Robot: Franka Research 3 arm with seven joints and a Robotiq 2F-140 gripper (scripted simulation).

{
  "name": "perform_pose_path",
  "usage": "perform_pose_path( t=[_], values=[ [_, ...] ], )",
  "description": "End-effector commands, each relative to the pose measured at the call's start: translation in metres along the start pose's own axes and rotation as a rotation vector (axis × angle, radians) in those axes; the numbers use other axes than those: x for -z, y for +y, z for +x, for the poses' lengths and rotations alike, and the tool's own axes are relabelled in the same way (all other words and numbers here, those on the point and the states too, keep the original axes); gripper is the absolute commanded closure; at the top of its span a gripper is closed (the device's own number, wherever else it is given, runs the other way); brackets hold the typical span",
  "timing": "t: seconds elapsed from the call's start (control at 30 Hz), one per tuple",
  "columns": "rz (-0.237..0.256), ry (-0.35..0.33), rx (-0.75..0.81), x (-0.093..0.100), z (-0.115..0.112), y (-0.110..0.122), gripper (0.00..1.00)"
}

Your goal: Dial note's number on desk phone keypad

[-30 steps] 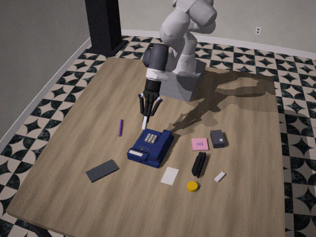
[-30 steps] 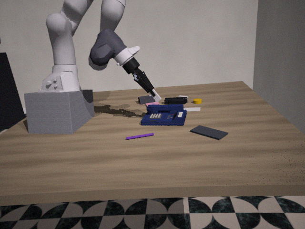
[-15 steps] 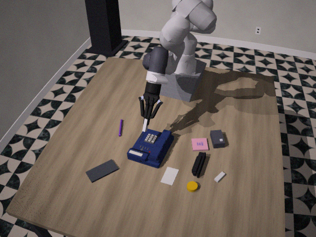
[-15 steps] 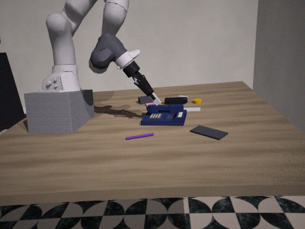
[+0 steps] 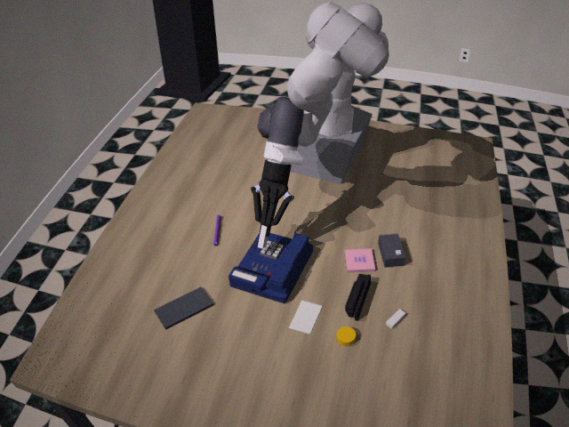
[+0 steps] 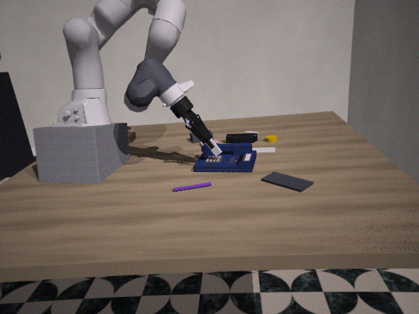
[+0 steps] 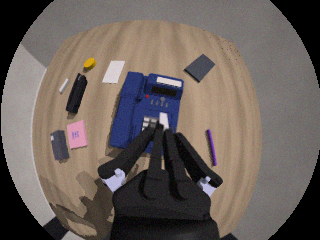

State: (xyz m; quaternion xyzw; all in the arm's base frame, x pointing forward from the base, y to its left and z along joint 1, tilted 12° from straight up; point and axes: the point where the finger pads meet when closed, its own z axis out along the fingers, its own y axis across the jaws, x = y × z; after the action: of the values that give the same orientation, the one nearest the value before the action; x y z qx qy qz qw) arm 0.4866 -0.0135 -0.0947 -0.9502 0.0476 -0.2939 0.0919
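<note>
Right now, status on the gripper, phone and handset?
Gripper shut, holding nothing, tips at keypad. Handset on desk phone, cradled. Pink note beside phone; nothing blocking keypad.

An office-like room, set up as a desk. A wooden table (image 5: 138,367) carries desk things: a blue phone (image 5: 271,266), a pink note (image 5: 359,260), a purple pen (image 5: 217,229) at the phone's 10 o'clock, a white card (image 5: 305,316) and a dark stapler (image 5: 357,296). Around it are a black-and-white tiled floor (image 5: 532,151), plain walls, a wall socket (image 5: 464,54) and a dark cabinet (image 5: 186,45)
</note>
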Motion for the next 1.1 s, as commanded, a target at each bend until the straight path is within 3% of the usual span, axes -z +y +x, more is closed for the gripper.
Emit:
perform_pose_path(
  t=[0.0, 1.07],
  values=[
    [0.001, 0.018, 0.001, -0.0059, 0.0012, 0.0001, 1.00],
    [0.001, 0.018, 0.001, -0.0148, -0.0048, 0.0001, 1.00]
  ],
)
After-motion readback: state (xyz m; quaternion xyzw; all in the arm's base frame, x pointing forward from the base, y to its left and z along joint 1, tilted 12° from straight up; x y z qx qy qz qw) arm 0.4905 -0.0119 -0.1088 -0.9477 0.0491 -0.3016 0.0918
